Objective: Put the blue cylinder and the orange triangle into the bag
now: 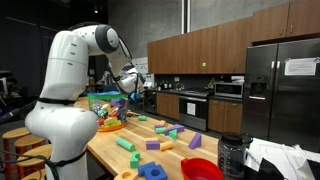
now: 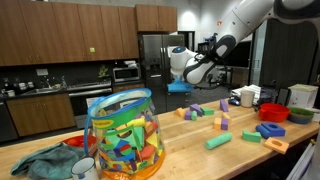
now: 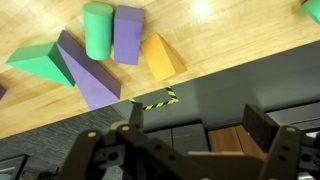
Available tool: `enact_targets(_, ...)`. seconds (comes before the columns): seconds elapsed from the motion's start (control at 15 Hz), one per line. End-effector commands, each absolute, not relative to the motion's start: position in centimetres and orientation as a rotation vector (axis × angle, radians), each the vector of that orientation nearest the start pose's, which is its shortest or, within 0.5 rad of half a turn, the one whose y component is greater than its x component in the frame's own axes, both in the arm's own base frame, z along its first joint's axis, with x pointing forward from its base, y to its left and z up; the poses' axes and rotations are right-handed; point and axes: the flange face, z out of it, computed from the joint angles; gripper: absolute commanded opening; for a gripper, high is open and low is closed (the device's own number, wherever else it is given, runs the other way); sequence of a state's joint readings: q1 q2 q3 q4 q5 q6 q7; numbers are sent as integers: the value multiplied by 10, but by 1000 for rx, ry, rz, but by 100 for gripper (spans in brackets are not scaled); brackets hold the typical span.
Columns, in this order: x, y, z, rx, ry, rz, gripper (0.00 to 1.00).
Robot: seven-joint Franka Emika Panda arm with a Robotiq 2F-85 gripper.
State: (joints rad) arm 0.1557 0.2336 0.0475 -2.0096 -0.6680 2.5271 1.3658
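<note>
The orange triangle (image 3: 160, 57) lies on the wooden table near its edge, beside a purple block (image 3: 128, 35) and a green cylinder (image 3: 97, 30). My gripper (image 3: 198, 118) is open and empty. It hangs high over the table edge, with the floor showing between its fingers. It also shows in both exterior views (image 1: 130, 80) (image 2: 183, 68), raised above the table. The see-through bag (image 2: 125, 135) full of coloured blocks (image 1: 103, 103) stands on the table, also seen behind the arm. A blue block (image 1: 152, 172) lies at the near end of the table.
A green triangle (image 3: 40, 65) and a long purple wedge (image 3: 85, 75) lie by the orange one. Several loose blocks are scattered along the table (image 1: 150, 140). A red bowl (image 1: 200, 168) stands at the near end. A cloth (image 2: 45, 160) lies beside the bag.
</note>
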Motion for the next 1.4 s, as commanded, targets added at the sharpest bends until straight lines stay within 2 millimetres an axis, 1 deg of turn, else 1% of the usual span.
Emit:
enact_targets(0.0,605,130,368,-2984,1033,-819,100)
enact_targets(0.2,610,130,364,-2982,1071,-826,100)
enact_targets(0.4,620,124,360,-2972,1132,-828,100)
enact_targets(0.6,636,110,355,-2955,1222,-841,100)
enact_targets(0.8,650,92,347,-2964,1311,-825,100)
enact_targets(1.0,654,79,331,-3048,1381,-743,100)
enact_targets(1.2,655,73,314,-3129,1425,-700,100)
enact_targets(1.33,655,72,305,-3159,1423,-657,100)
